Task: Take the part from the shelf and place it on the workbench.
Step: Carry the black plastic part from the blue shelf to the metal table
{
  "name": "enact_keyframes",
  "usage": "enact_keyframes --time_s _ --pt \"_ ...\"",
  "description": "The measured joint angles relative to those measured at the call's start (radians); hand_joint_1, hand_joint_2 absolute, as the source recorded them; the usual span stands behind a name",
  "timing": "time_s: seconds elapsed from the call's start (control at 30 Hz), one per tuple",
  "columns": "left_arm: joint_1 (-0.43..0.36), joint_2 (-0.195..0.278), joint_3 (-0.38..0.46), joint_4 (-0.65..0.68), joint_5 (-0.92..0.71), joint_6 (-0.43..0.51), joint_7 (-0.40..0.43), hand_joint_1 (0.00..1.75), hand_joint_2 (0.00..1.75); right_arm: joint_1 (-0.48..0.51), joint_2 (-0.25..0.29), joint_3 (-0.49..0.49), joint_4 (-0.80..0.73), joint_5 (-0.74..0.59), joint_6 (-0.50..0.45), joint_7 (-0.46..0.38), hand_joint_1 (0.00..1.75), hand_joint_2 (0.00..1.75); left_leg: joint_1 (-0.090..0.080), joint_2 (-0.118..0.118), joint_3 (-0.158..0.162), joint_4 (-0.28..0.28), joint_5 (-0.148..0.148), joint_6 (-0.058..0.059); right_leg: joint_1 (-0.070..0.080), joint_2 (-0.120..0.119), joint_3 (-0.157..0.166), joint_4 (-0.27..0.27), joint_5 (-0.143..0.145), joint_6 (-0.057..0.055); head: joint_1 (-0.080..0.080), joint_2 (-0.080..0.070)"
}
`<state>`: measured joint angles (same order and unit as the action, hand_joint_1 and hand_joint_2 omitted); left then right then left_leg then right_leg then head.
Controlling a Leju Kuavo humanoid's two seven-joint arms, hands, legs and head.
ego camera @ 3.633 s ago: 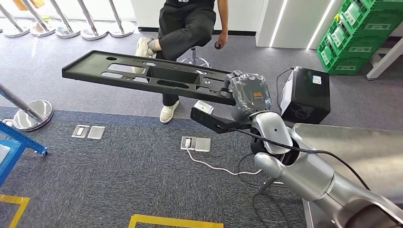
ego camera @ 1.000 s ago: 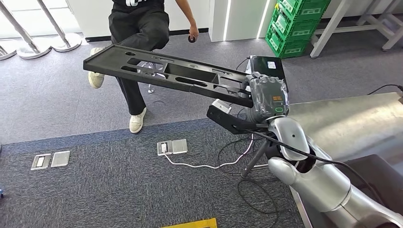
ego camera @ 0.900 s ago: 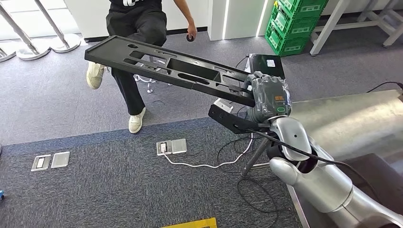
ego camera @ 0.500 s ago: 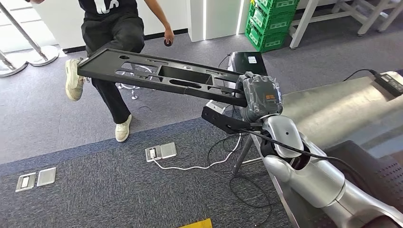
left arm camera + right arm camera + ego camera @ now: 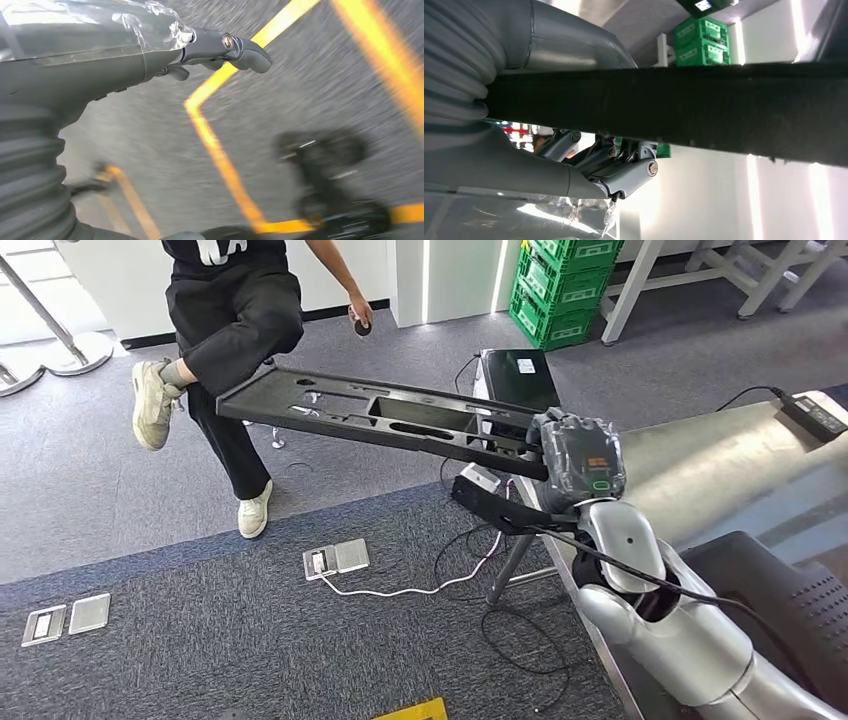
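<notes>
Person (image 5: 235,315): upper left of the head view, seated, one leg crossed over the other, a small dark object in the hand at upper centre.
Floor plates (image 5: 62,619): lower left of the head view, flat on the dark carpet; a second pair (image 5: 335,558) lies nearer the centre with a white cable running from it.
Part (image 5: 375,420): long black flat frame with cut-outs, centre of the head view, held in the air roughly level above the carpet, its free end reaching toward the person's legs. In the right wrist view it is a dark band (image 5: 664,107) across the middle of the frame.
Right hand (image 5: 575,460): right of centre in the head view, fingers clamped on the near end of the part; in the right wrist view its fingers (image 5: 624,172) curl against the part's edge.
Black box (image 5: 515,375): upper centre, on the floor behind the part.
Crates (image 5: 560,285): green, stacked, top right of centre.
Workbench (image 5: 720,470): grey metal top at the right edge, just beside the right arm; the part is not on it.
Left hand (image 5: 220,47): in the blurred left wrist view, above carpet with yellow lines, holding nothing; whether the fingers are apart or curled cannot be told.
</notes>
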<state>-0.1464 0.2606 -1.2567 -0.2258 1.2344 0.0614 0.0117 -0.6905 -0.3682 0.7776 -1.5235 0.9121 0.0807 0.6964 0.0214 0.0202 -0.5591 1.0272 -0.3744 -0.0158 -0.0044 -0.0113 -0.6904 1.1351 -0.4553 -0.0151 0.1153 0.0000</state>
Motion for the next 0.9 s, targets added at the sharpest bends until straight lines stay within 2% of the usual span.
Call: enact_keyframes --time_s 0.03,0.07,0.13,0.2,0.27,0.33,0.37,0.4,0.43,0.5,0.53,0.57,0.6,0.67,0.73,0.77,0.83,0.87,0.9 --pt "-0.001 0.003 0.014 0.000 0.014 0.014 -0.013 0.00 1.75 0.001 -0.002 -0.005 -0.005 -0.002 0.001 0.000 1.75 1.75 -0.002 0.003 0.001 0.001 -0.002 -0.004 0.005 -0.009 0.026 -0.056 0.017 -0.006 0.005 0.000" --pt "-0.001 0.008 0.027 0.000 0.020 0.023 -0.021 0.00 1.75 0.001 -0.002 -0.009 -0.010 -0.006 0.000 0.000 1.75 1.75 -0.004 0.007 0.001 0.001 -0.004 -0.009 0.010 -0.015 0.039 -0.087 0.021 -0.010 0.008 0.000" --pt "0.001 0.015 0.048 0.000 0.027 0.031 -0.030 0.00 1.75 0.000 -0.003 -0.012 -0.015 -0.012 -0.002 0.000 1.75 1.75 -0.006 0.015 0.002 0.000 -0.006 -0.019 0.016 -0.007 0.040 -0.097 0.016 -0.018 0.008 0.000" --pt "0.002 0.021 0.065 0.000 0.033 0.037 -0.039 0.00 1.75 -0.001 -0.003 -0.016 -0.018 -0.015 -0.004 0.001 1.75 1.75 -0.004 0.015 0.003 0.011 -0.020 -0.030 0.010 0.001 0.044 -0.104 0.017 -0.027 0.006 0.000" --pt "0.003 0.026 0.085 0.000 0.040 0.044 -0.045 0.00 1.75 -0.002 -0.003 -0.020 -0.021 -0.015 -0.004 0.001 1.75 1.75 -0.002 0.001 -0.027 0.087 -0.068 -0.037 0.005 0.006 0.050 -0.111 0.019 -0.037 -0.003 0.000" --pt "0.004 0.028 0.103 0.000 0.044 0.051 -0.047 0.00 1.75 0.000 -0.003 -0.021 -0.023 -0.016 -0.004 0.001 1.75 1.75 -0.002 -0.008 -0.091 0.218 -0.125 -0.041 0.008 0.014 0.051 -0.111 0.018 -0.044 -0.015 0.000" --pt "0.006 0.029 0.111 0.000 0.045 0.053 -0.047 0.00 1.75 0.001 -0.002 -0.021 -0.023 -0.017 -0.005 0.001 1.75 1.75 -0.002 -0.010 -0.116 0.265 -0.135 -0.042 0.008 0.020 0.052 -0.110 0.017 -0.045 -0.020 0.000" --pt "0.008 0.030 0.118 0.000 0.047 0.054 -0.047 0.00 1.75 0.002 -0.002 -0.021 -0.023 -0.018 -0.005 0.001 1.75 1.75 -0.001 -0.011 -0.129 0.280 -0.126 -0.044 0.009 0.027 0.052 -0.108 0.016 -0.045 -0.024 0.000" --pt "0.010 0.031 0.125 0.000 0.049 0.055 -0.047 0.00 1.75 0.002 -0.002 -0.021 -0.023 -0.018 -0.005 0.001 1.75 1.75 0.000 -0.012 -0.123 0.256 -0.098 -0.045 0.008 0.034 0.053 -0.106 0.015 -0.045 -0.028 0.000" --pt "0.012 0.033 0.136 0.000 0.053 0.057 -0.046 0.00 1.75 0.001 -0.002 -0.021 -0.023 -0.019 -0.007 0.001 1.75 1.75 0.004 -0.025 -0.080 0.139 -0.023 -0.044 0.008 0.047 0.053 -0.100 0.012 -0.042 -0.036 0.000" --pt "0.013 0.035 0.141 0.000 0.055 0.059 -0.046 0.00 1.75 0.000 -0.001 -0.021 -0.023 -0.020 -0.008 0.001 1.75 1.75 0.005 -0.035 -0.059 0.081 0.002 -0.041 0.009 0.053 0.050 -0.094 0.010 -0.039 -0.041 0.000" --pt "0.014 0.035 0.147 0.000 0.058 0.060 -0.047 0.00 1.75 -0.001 -0.001 -0.020 -0.023 -0.022 -0.010 0.001 1.75 1.75 0.006 -0.044 -0.047 0.044 0.014 -0.037 0.009 0.059 0.046 -0.090 0.009 -0.034 -0.042 0.000" --pt "0.016 0.035 0.152 0.000 0.060 0.062 -0.047 0.00 1.75 -0.003 0.000 -0.020 -0.023 -0.023 -0.013 0.001 1.75 1.75 0.004 -0.049 -0.044 0.029 0.014 -0.032 0.010 0.064 0.042 -0.087 0.010 -0.030 -0.042 0.000" --pt "0.016 0.035 0.160 0.000 0.061 0.063 -0.048 0.00 1.75 -0.005 0.001 -0.019 -0.023 -0.026 -0.016 0.001 1.75 1.75 0.001 -0.043 -0.043 0.022 0.016 -0.019 0.008 0.072 0.038 -0.089 0.013 -0.019 -0.040 0.000" --pt "0.016 0.035 0.166 0.000 0.058 0.063 -0.049 0.00 1.75 -0.008 0.001 -0.020 -0.023 -0.029 -0.018 0.001 1.75 1.75 0.005 -0.034 -0.039 0.014 0.023 -0.006 0.007 0.061 0.030 -0.069 -0.003 -0.007 -0.036 0.000" --pt "0.016 0.035 0.169 0.000 0.055 0.064 -0.049 0.00 1.75 -0.011 0.001 -0.019 -0.023 -0.031 -0.020 0.000 1.75 1.75 0.007 -0.029 -0.038 0.009 0.026 0.000 0.006 0.049 0.014 -0.032 -0.026 -0.002 -0.031 0.000" --pt "0.016 0.035 0.174 0.000 0.052 0.065 -0.049 0.00 1.75 -0.014 0.002 -0.018 -0.023 -0.032 -0.023 -0.001 1.75 1.75 0.006 -0.021 -0.038 0.007 0.027 0.006 0.002 0.027 -0.041 0.092 -0.088 0.006 -0.019 0.000" --pt "0.017 0.035 0.175 0.000 0.051 0.065 -0.049 0.00 1.75 -0.014 0.002 -0.017 -0.023 -0.033 -0.024 -0.001 1.75 1.75 0.006 -0.018 -0.038 0.007 0.027 0.006 -0.001 0.023 -0.067 0.151 -0.109 0.008 -0.014 0.000" --pt "0.018 0.035 0.177 0.000 0.051 0.066 -0.049 0.00 1.75 -0.014 0.002 -0.016 -0.023 -0.033 -0.024 -0.001 1.75 1.75 0.005 -0.014 -0.037 0.008 0.027 0.006 -0.003 0.021 -0.081 0.182 -0.114 0.009 -0.010 0.000"
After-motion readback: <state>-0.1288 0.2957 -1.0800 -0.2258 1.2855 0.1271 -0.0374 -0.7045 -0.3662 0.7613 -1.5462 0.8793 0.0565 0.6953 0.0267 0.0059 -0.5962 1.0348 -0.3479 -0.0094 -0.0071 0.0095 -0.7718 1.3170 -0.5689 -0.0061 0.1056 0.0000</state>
